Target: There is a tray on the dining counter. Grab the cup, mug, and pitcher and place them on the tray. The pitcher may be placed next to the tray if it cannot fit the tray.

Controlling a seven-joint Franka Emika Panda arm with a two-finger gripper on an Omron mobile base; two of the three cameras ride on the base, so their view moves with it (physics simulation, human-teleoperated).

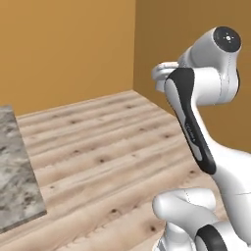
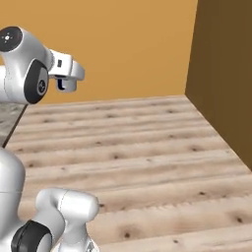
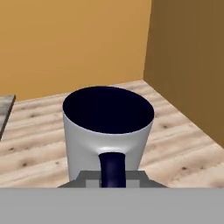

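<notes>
The mug [image 3: 108, 131] is light grey with a dark inside, and its dark loop handle faces the hand camera. My gripper [image 3: 112, 181] is shut on that handle and holds the mug upright in the air, high over the wooden floor. In the right base view the hand [image 2: 65, 69] sticks out from the raised arm, with the mug [image 2: 69, 84] just under it. The left base view shows the hand [image 1: 163, 72] partly behind the forearm. Tray, cup and pitcher are out of view.
A corner of a grey marble-look counter [image 1: 14, 171] lies at the left, also seen at the counter edge [image 3: 5, 107]; I cannot tell whether it is the dining counter. An orange wall [image 2: 123, 44] stands ahead and a darker brown wall [image 2: 224, 74] to the right. Wooden floor [image 2: 147, 147] lies between.
</notes>
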